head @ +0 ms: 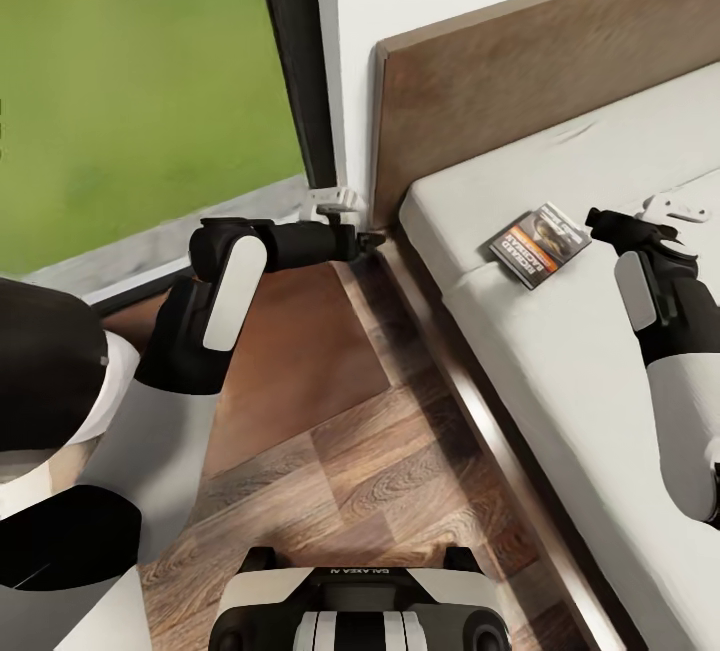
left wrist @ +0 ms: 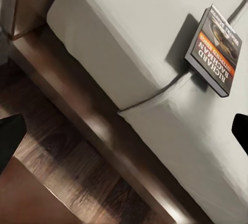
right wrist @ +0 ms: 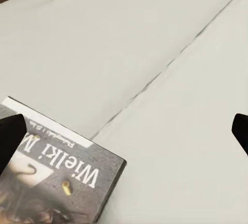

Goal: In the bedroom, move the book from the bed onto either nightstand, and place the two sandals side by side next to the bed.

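Each arm is built from glossy black jointed housings fitted with elongated white rounded cover panels: one on the left arm [head: 228, 296], one on the right arm [head: 636, 291]. Both arms widen into white cylindrical segments nearer the trunk. A white bracket-shaped part sits at each wrist. The black-and-white base shell [head: 360, 611] carries mirrored white lettering on its black band. Fingertips [right wrist: 10, 136] are matte black.

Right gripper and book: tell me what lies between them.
Nothing but bare off-white mattress. In the head view the right gripper sits just beside the book, with no object in the short gap.
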